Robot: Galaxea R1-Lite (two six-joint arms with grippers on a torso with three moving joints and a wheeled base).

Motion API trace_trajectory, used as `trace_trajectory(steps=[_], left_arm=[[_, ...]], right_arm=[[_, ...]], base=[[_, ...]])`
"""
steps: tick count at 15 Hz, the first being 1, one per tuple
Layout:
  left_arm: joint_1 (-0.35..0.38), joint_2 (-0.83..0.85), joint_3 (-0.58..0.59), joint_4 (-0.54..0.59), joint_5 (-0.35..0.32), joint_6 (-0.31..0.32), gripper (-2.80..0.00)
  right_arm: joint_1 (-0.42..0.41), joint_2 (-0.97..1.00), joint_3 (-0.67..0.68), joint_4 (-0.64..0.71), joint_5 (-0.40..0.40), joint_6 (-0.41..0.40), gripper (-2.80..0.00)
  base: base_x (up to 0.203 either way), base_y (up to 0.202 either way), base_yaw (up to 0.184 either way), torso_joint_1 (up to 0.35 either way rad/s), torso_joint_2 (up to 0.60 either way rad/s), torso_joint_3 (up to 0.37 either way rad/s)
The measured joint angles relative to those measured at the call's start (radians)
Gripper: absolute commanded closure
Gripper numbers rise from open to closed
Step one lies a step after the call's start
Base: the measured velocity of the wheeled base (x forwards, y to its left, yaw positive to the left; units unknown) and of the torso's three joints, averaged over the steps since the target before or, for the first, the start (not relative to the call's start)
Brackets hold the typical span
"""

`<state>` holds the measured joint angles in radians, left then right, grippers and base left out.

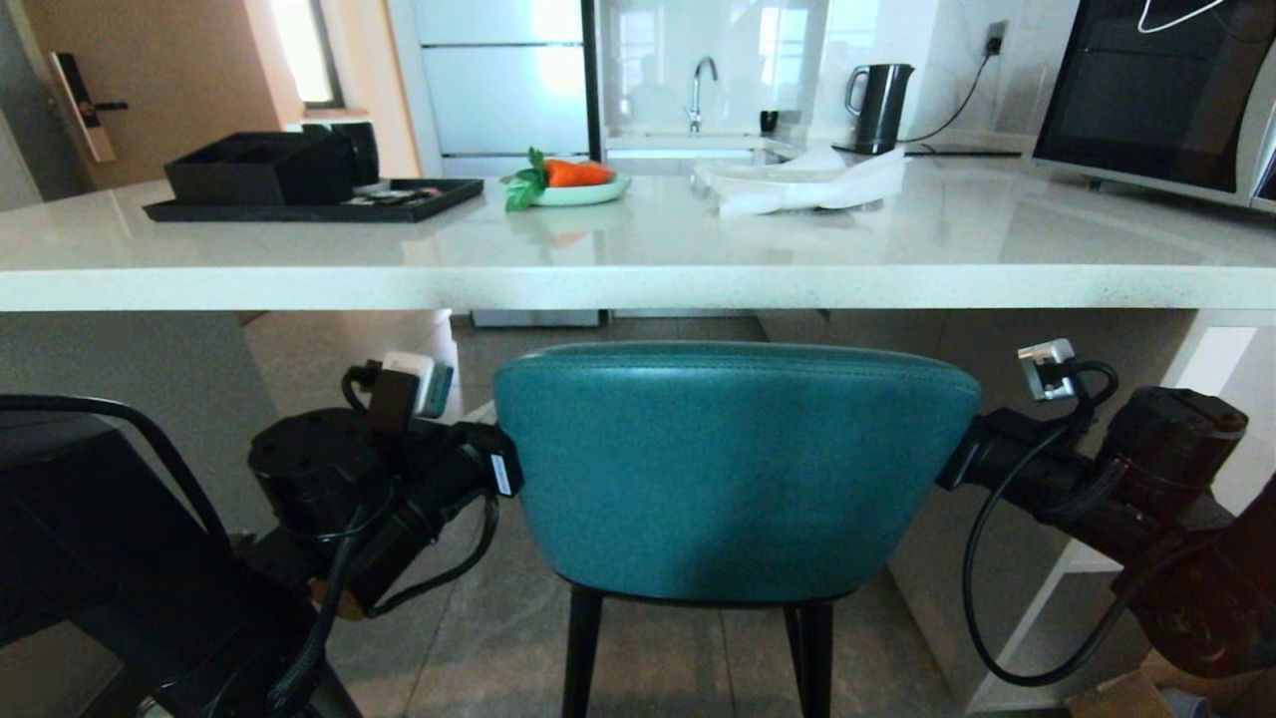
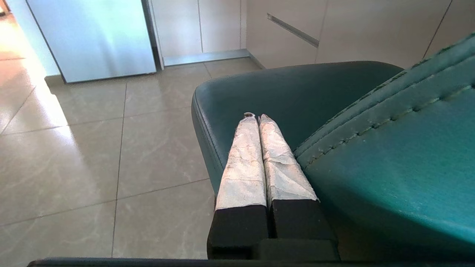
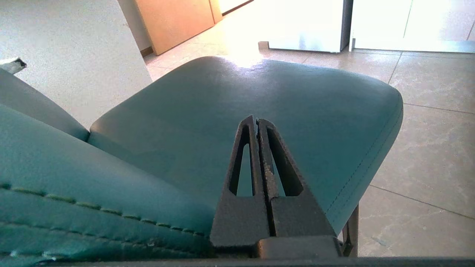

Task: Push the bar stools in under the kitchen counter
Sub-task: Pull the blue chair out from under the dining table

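Note:
A teal bar stool stands in front of me with its curved back (image 1: 733, 469) just below the white kitchen counter's thick edge (image 1: 638, 284). My left arm (image 1: 439, 479) reaches in at the back's left side and my right arm (image 1: 1007, 449) at its right side; the back hides both sets of fingers in the head view. The left gripper (image 2: 255, 115) is shut and empty, lying along the backrest over the seat's (image 2: 297, 89) side edge. My right gripper (image 3: 256, 119) is also shut and empty, over the seat (image 3: 259, 85) beside the backrest.
On the counter sit a black tray with a box (image 1: 299, 189), a plate with a carrot (image 1: 573, 184), white paper (image 1: 807, 179) and a microwave (image 1: 1156, 90). White panels (image 1: 1226, 399) flank the opening. A dark shape (image 1: 60, 519) fills the lower left.

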<state>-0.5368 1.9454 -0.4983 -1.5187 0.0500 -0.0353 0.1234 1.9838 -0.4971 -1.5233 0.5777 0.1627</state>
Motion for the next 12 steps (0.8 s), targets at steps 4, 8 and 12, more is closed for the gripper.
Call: trace_trajectory(steps=[4, 8, 12], left_arm=[[0.0, -0.001, 0.001, -0.001, 0.0, 0.017, 0.0], [0.0, 0.0, -0.003, -0.001, -0.001, 0.018, 0.0], [-0.001, 0.0, -0.003, -0.003, -0.006, 0.02, 0.0]], right_arm=[[0.001, 0.0, 0.0, 0.001, 0.001, 0.0, 0.0], [0.001, 0.0, -0.002, 0.001, 0.001, 0.0, 0.0], [0.001, 0.001, 0.0, 0.0, 0.0, -0.002, 0.0]], base=[[0.0, 0.0, 0.0, 0.0, 0.0, 0.0], [-0.016, 0.0, 0.0, 0.002, 0.0, 0.0], [-0.182, 0.0, -0.001, 0.005, 0.0, 0.001]])
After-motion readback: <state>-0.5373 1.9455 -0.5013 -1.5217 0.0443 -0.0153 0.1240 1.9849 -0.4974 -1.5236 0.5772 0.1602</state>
